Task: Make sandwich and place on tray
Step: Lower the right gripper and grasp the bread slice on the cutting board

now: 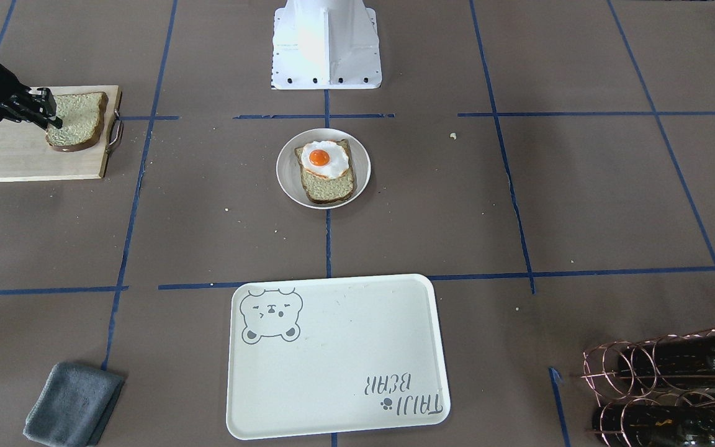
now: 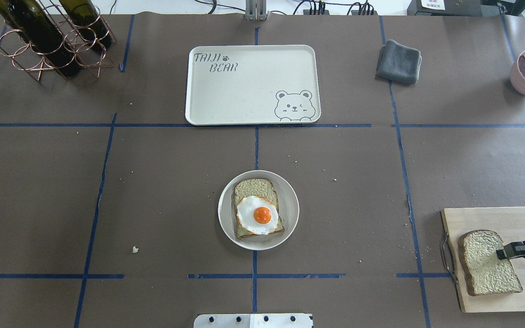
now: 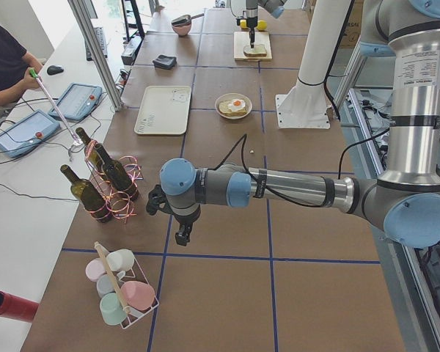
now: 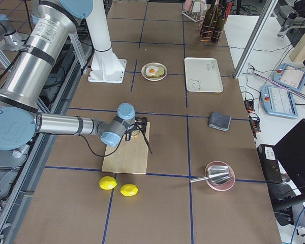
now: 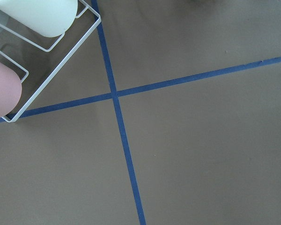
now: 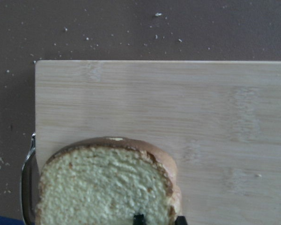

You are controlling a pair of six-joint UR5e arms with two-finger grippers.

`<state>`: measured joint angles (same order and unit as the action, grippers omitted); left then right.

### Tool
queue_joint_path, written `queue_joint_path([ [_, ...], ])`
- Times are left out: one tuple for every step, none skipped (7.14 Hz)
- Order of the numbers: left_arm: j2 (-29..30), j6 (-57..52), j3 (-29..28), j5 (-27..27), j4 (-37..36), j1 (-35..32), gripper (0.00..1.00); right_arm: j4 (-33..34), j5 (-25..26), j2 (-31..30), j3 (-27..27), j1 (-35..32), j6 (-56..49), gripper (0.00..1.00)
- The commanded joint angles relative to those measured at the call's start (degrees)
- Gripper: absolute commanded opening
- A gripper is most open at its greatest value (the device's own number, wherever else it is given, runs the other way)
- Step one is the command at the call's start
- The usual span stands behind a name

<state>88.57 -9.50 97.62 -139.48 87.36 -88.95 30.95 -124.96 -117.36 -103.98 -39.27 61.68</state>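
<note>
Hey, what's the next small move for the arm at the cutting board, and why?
Probably close the right end effector firmly on the loose bread slice and lift it off the cutting board. Its fingertips sit at the slice's edge, though whether they already grip is unclear. The other slice on the plate already carries the egg, so only the top is missing.

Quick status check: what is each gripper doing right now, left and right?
Left gripper: empty, above the table; whether it is open or closed cannot be told, as only the side view shows it.
Right gripper: fingers closing on the edge of the pale, brown-crusted bread slice on the pale wooden cutting board.
</note>
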Motion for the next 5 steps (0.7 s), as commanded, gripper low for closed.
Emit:
queue_joint_path([
  [0.02,0.01,0.11,0.00,0.00,0.00,1.00,-0.54,-0.29,-0.76,0.09,0.07,-0.07,0.00],
  [-0.06,0.01,0.29,0.00,0.00,0.00,1.00,-1.84,-0.55,-0.85,0.18,-0.02,-0.16,0.00],
  [-0.06,0.01,0.38,0.00,0.00,0.00,1.00,-3.16,-1.16,-1.28,0.18,-0.11,-0.07,0.00],
  [0.02,0.01,0.46,0.00,0.00,0.00,1.00,-6.57,-3.34,-1.64,0.27,-0.37,0.01,0.00],
  [0.02,0.01,0.55,0.00,0.00,0.00,1.00,-8.95,-4.32,-1.73,0.01,-0.98,0.10,0.00],
])
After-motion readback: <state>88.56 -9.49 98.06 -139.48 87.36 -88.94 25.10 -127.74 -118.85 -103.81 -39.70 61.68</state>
